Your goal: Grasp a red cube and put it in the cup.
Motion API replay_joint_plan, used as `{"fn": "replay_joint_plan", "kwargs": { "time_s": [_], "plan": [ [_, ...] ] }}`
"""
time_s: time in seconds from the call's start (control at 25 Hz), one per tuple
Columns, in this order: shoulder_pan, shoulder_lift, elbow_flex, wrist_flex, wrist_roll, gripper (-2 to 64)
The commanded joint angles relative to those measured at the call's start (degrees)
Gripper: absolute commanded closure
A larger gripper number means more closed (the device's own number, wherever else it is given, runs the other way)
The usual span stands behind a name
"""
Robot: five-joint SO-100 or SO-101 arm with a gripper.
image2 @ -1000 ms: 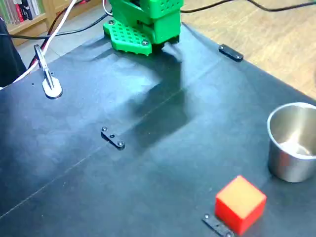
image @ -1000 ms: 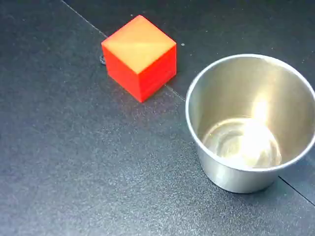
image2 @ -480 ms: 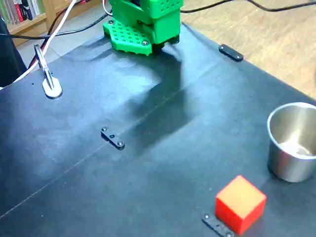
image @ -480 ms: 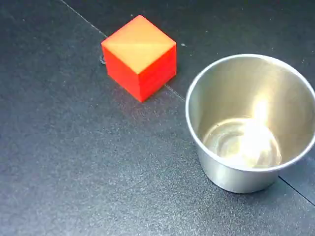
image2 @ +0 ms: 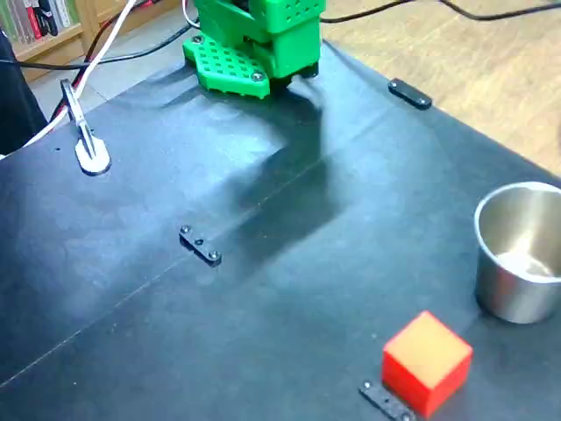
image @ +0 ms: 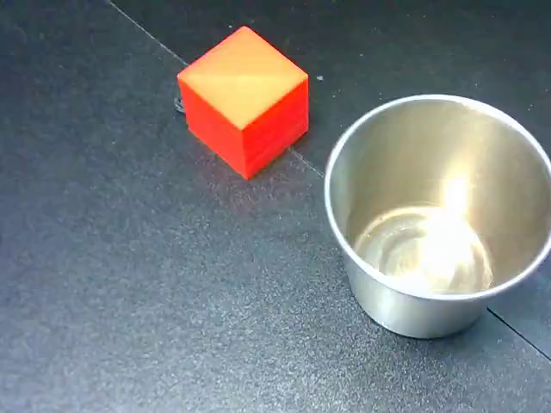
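Presently on the bench [image2: 131,289], a dark matte sheet with a thin seam line crossing it:

Item 1, the red cube [image: 244,99] [image2: 427,361]. Sits flat on the bench, one corner turned toward the close fixed view, top face lit yellow-orange. Untouched. In the wider fixed view it lies near the lower right, just beside a small black clip [image2: 384,402] at its base.

Item 2, the cup [image: 439,215] [image2: 519,253]. Shiny metal, upright, mouth open, nothing inside. Stands near the cube but apart from it, a strip of bare bench between them; to the cube's right and lower in the close view, right and farther back in the wider view.

Item 3, the green arm base [image2: 256,42]. Perforated green housing at the far edge of the bench, top of the wider view. Only this lower part shows; the jaws are outside both pictures, so whether they are spread or pressed together cannot be told.

Item 4, sundries. A second black clip [image2: 200,245] mid-bench, a third [image2: 409,94] by the far right edge, a white clamp [image2: 86,140] with cables at the left.

Relation governing the coming move, as judged: the cube lies well away from the arm base, diagonally across the bench toward the near right corner of the wider view, with the cup a short sideways hop beyond it. The reach appears not yet begun, and the cube has no long axis to favour.
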Motion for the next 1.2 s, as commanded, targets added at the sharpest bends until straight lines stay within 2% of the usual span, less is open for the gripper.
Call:
{"fn": "replay_joint_plan", "kwargs": {
  "time_s": [0.0, 0.16, 0.28, 0.48, 0.56, 0.8, 0.96, 1.04, 1.16],
  "plan": [
    [0.35, -0.62, -0.09, 3.43, 0.26, 32.9],
    [0.62, -1.05, -1.41, 1.67, 0.35, 32.9],
    [1.23, -5.19, -2.81, -3.34, 0.44, 32.9],
    [8.88, -21.88, -15.29, -15.56, 0.53, 33.0],
    [10.99, -29.88, -20.74, -17.84, 0.62, 33.0],
    [14.5, -50.98, -37.09, -17.4, 0.7, 32.8],
    [15.82, -63.37, -41.92, -17.05, 0.7, 32.1],
    [16.44, -67.32, -42.1, -15.21, -0.09, 32.0],
    [16.44, -69.7, -42.19, -8.96, -0.26, 31.9]
  ]
}}
